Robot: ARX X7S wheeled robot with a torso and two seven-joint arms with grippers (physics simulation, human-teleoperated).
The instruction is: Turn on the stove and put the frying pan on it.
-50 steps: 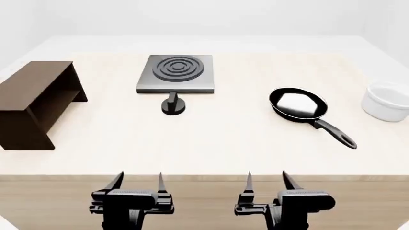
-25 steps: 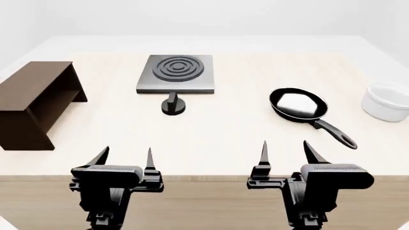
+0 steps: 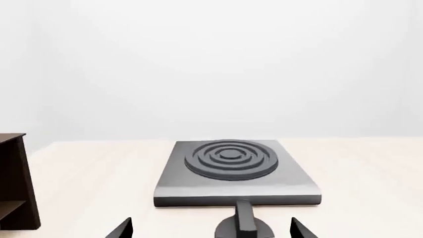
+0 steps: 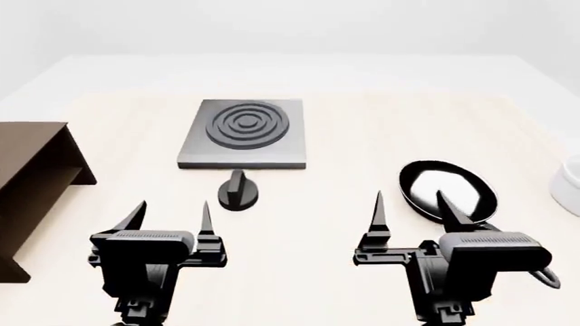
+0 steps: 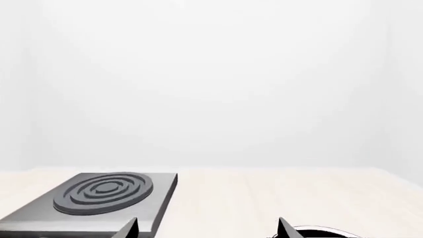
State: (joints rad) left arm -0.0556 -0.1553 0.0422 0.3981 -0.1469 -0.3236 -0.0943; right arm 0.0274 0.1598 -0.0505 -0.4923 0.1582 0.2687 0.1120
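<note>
1. Closest in, the black left gripper [image 4: 170, 216] has its two pointed fingers spread apart with nothing between them, hovering over the pale wooden table [image 4: 363, 136]. In the left wrist view only the two fingertips [image 3: 122, 229] poke into the frame.
2. The black right gripper [image 4: 413, 207] is the same deal: fingers spread wide, empty, hanging over the table.
3. Just ahead of the left gripper and a bit toward the right gripper's side sits the black round teardrop knob [image 4: 238, 192], flat on the table. In the left wrist view the knob [image 3: 244, 227] lines up roughly in the gap between the fingertips, with its raised ridge pointing at the stove.
4. Right in front of the right gripper, partly hidden behind its outer finger, is the small round black frying pan with a glossy inside [image 4: 447, 189]. It rests on the table, well off to the side of the stove. Its handle runs back under the right gripper, so I can barely see it.
5. Past the knob, just beyond it, is the flat square grey metal stove with raised concentric ring burner [image 4: 243, 132]. Nothing's on the burner.
6. Way out to the left gripper's outer side stands a brown wooden shelf [image 4: 27, 183].
7. On the far outer side of the right gripper, a white round bowl [image 4: 570, 180] is cut off by the edge of the head view.
</note>
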